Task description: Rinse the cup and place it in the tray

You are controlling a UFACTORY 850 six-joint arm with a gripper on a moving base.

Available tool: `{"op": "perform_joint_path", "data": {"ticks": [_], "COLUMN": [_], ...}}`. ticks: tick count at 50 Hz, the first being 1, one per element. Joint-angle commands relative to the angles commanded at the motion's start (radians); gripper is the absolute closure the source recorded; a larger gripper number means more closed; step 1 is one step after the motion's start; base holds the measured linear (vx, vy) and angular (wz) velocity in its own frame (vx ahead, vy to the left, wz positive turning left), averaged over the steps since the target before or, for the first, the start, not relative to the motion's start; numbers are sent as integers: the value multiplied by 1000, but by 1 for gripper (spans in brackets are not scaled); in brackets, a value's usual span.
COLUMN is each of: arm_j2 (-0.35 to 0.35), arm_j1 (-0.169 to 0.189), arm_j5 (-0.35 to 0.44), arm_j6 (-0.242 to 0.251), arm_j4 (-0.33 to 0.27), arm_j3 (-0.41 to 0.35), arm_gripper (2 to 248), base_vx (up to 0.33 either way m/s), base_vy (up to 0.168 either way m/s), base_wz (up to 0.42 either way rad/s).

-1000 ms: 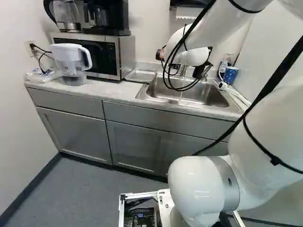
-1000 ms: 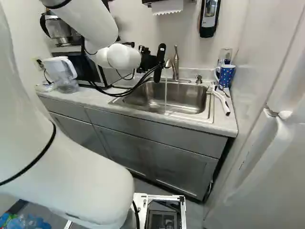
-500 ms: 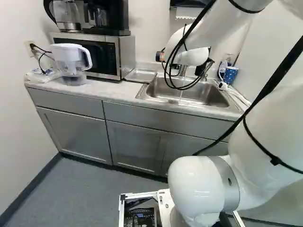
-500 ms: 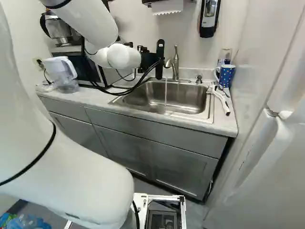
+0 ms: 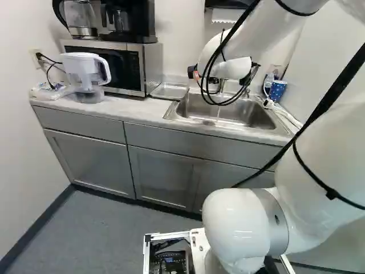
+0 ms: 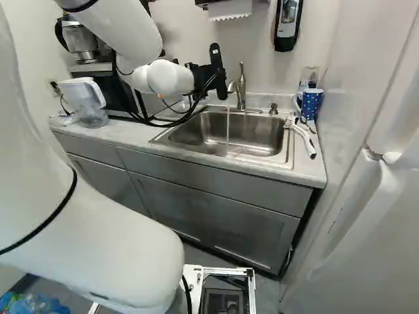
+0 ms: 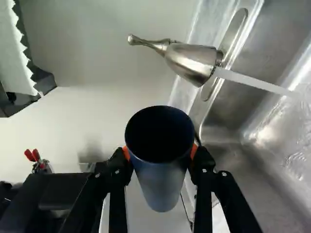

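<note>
Dark-blue cup | between tips of end effector | held, touched from both sides

Sink set in counter, faucet behind the basin; mug at right; at left, tray, apparently on the counter, then microwave, coffee maker on top.

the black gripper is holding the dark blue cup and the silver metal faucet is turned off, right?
The faucet is running, not off: the wrist view shows water streaming from it into the steel sink. The gripper is holding the cup.
</note>
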State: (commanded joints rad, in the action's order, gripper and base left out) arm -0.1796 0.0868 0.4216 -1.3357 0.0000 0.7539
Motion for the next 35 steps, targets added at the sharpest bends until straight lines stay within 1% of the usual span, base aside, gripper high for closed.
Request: {"op": "perform_joint_path", "data": {"ticks": [35], "arm_j2": [0], "arm_j1": [0], "arm_j5": [0], "arm_j6": [368], "arm_j4": [0], "arm_j3": [0], "arm_gripper": [125], "base_vx": [0], "base_vy": [0], "base_wz": [0]}}
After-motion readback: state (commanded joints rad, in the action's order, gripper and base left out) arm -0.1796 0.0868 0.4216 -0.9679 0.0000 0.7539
